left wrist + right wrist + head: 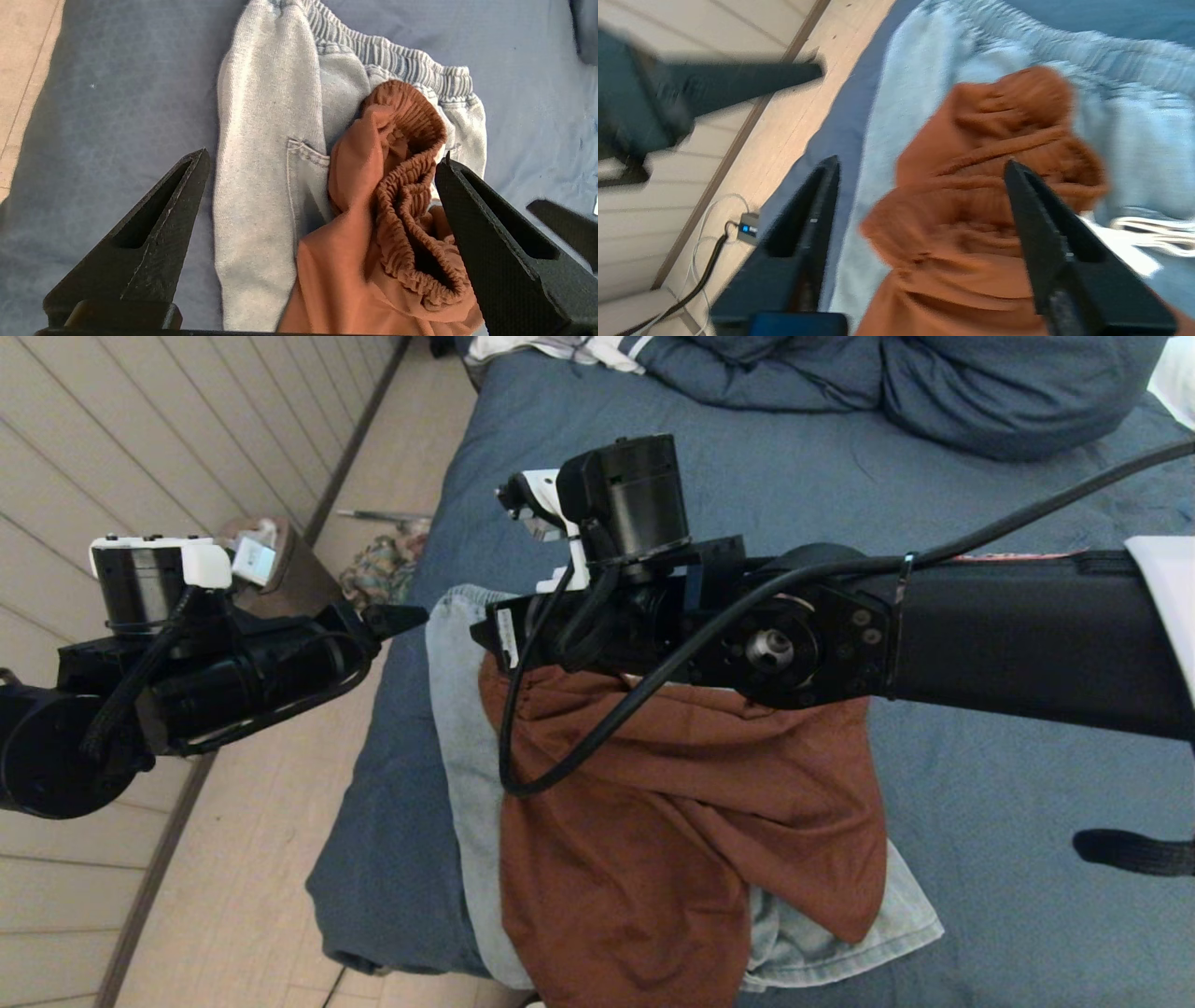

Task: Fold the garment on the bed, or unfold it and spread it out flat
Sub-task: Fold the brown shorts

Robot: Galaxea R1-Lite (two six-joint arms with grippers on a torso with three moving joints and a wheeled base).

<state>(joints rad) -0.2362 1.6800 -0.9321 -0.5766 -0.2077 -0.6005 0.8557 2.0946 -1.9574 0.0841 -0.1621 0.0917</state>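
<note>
Head view: the bed (980,803) fills the middle and right, its left edge running down beside a strip of bare floor (252,859) and a panelled wall (112,429). A rust garment (672,821) lies on top of pale blue pants (467,784) near the bed's left edge, both reaching to the near edge of the bed. Blue bedding (980,392) is heaped at the far end, leaving open sheet to the right of the clothes. The left gripper (397,616) hangs over the floor just beside the bed's edge, pointing toward the clothes. The right arm crosses from the right, its gripper (485,635) above the far end of the rust garment.

Left wrist view: the left gripper (322,163) is spread wide and holds nothing. Between its 2 fingers (154,224) lie the pants (261,163) with the rust garment's elastic waistband (411,196) bunched on them, beside a ribbed waistband. Bare sheet (107,93) lies on both sides.

Right wrist view: the right gripper (920,168) is parted, its 2 fingers (808,219) apart over the rust garment (971,186) with no cloth caught between them. The bed's edge and floor (784,126) show beyond, with a cable and a small box (748,228) on the floor.
</note>
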